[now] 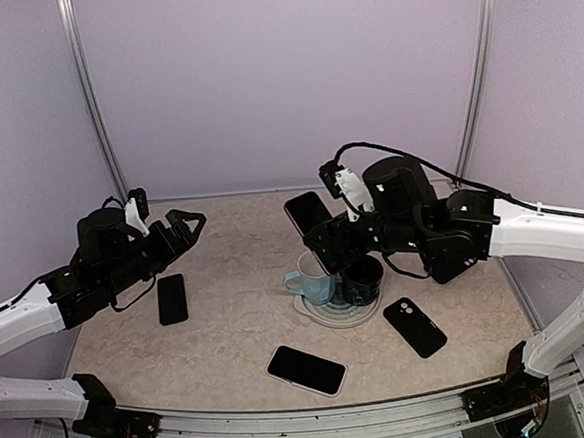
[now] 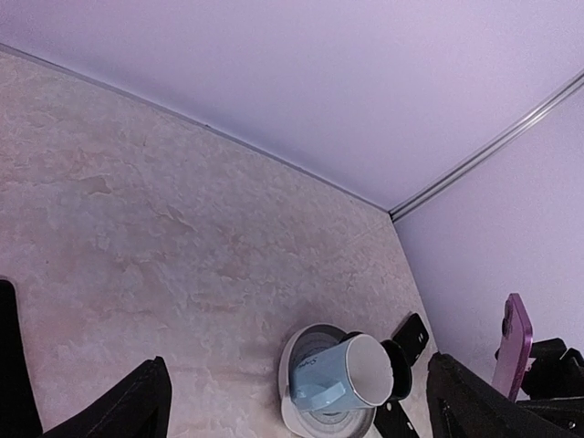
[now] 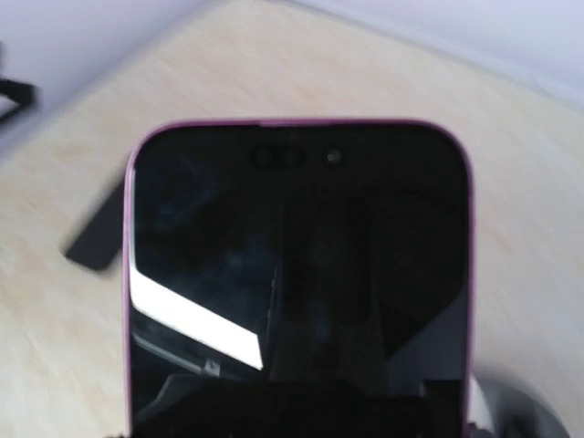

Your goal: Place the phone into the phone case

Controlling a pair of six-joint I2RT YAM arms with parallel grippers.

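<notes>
Pink-rimmed phone (image 3: pixel 297 274) pinched at its lower end by R end effector (image 1: pixel 323 239). Held off the worktop (image 1: pixel 233 233), long axis roughly upright, screen twd wrist cam. L end effector (image 1: pixel 190 229) spread wide, empty. Black case (image 1: pixel 415 327) (judged by camera cut-out) lies flat, below R end effector and back twd its base, just past the mugs (image 1: pixel 336 279); long axis diagonal. R arm clearly nearer. Next, prob.: lower phone, tip it flat, match its axis to case.

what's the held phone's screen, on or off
Off: the phone in the right end effector shows a black screen with only reflections.
</notes>
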